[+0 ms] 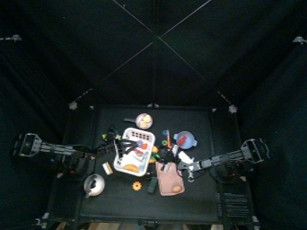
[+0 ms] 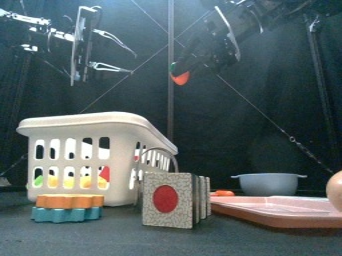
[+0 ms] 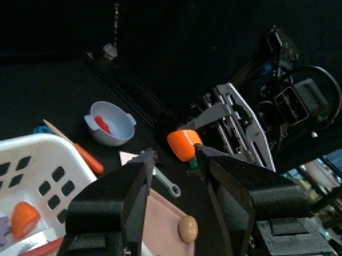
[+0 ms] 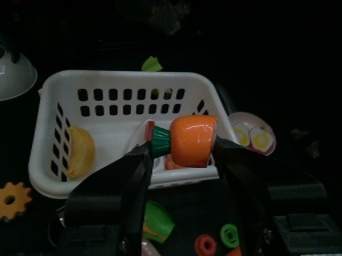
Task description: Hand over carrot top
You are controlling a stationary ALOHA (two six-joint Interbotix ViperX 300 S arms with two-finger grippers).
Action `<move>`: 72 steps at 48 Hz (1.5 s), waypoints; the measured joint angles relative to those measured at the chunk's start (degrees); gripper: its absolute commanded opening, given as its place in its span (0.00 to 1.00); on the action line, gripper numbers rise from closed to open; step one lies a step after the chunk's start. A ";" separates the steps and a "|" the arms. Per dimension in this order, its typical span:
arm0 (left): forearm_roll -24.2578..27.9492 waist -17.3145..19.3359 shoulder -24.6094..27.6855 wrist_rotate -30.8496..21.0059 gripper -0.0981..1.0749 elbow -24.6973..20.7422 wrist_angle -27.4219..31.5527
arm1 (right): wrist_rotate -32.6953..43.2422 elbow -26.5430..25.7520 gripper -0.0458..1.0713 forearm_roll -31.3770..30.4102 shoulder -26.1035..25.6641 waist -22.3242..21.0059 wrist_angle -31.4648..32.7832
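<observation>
Orange carrot top (image 4: 195,138) with a green stub, pinched between the right hand (image 4: 181,150) jaws, held up in the air above the white basket (image 4: 127,120), well clear of the worktop (image 2: 120,240). In the front view the carrot top (image 2: 181,76) shows as a small orange piece below the right hand (image 2: 201,55), high up. Left hand (image 3: 171,165) also raised, jaws spread with nothing between them, close to the carrot top (image 3: 185,143) but not touching it.

White basket (image 2: 94,145) on the left of the worktop: one yellow piece and one orange piece inside, seen through the slots; the rest of the contents unclear. One blue-grey bowl (image 3: 110,120) with one small red-orange piece inside. One pink tray (image 2: 274,210) at right near; a tan egg-shaped piece on it. One orange gear-shaped piece (image 2: 70,203) on a blue one, near left, in front of the basket. One grey block with a red disc (image 2: 171,198) just right of the basket.
</observation>
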 measured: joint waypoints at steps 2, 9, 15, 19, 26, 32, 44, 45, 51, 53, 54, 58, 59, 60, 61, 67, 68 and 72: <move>0.88 -0.18 0.09 -0.09 0.78 -0.70 2.72 | -0.09 0.26 0.69 -1.41 0.09 0.00 0.00; 4.92 -0.35 1.93 -0.62 0.88 -3.69 11.60 | -0.09 0.44 0.69 -1.76 -0.18 -0.09 -0.79; 5.01 -0.35 4.75 -0.70 0.95 -6.42 12.92 | -0.09 0.44 0.69 -1.76 -0.62 -0.09 -3.08; 4.31 0.18 6.86 -0.70 0.96 -8.70 13.18 | -0.26 0.44 0.69 -2.20 -0.53 -0.18 -5.01; 3.43 0.88 9.14 -0.70 0.96 -10.72 13.27 | -0.26 0.44 0.69 -2.37 -0.09 -0.44 -5.71; 2.99 1.05 10.99 -0.70 0.96 -11.95 13.01 | -0.26 0.44 0.69 -2.29 -0.09 -0.62 -5.71; 2.90 1.14 15.12 -0.70 0.96 -14.59 13.01 | -0.26 0.44 0.69 -2.37 0.18 -0.70 -5.89; 2.90 1.14 15.38 -0.70 0.96 -14.68 12.92 | -0.26 0.53 0.69 -2.37 0.09 -0.70 -5.98; 2.72 1.67 16.88 -0.79 0.96 -15.21 12.48 | -0.26 0.53 0.69 -2.37 0.26 -0.70 -6.06; 2.55 1.85 17.05 -0.79 0.96 -15.29 12.30 | -0.26 0.62 0.69 -2.37 0.35 -0.70 -6.15; 2.20 1.93 17.14 -0.79 0.96 -15.38 12.13 | -0.35 0.53 0.69 -2.46 0.44 -0.70 -6.15; 0.97 2.37 17.40 -0.88 0.95 -15.56 11.60 | -0.44 0.62 0.69 -2.55 0.44 -0.79 -6.15; 0.62 2.37 17.49 -0.88 0.94 -15.56 11.51 | -0.44 0.62 0.69 -2.55 0.44 -0.79 -6.24; 0.26 2.55 17.58 -0.88 0.93 -15.56 11.43 | -0.53 0.62 0.69 -2.55 0.44 -0.79 -6.15; 0.00 2.55 17.58 -0.88 0.92 -15.56 11.34 | -0.44 0.62 0.69 -2.55 0.44 -0.70 -6.15; -1.32 2.72 17.84 -0.79 0.83 -15.56 11.25 | -0.44 0.70 0.69 -2.64 0.53 -0.70 -6.15; -1.32 2.72 17.84 -0.79 0.81 -15.56 11.34 | -0.53 0.70 0.69 -2.64 0.53 -0.70 -6.15; -1.32 2.64 17.84 -0.88 0.74 -15.64 11.25 | -0.44 0.79 0.69 -2.64 0.70 -0.70 -6.24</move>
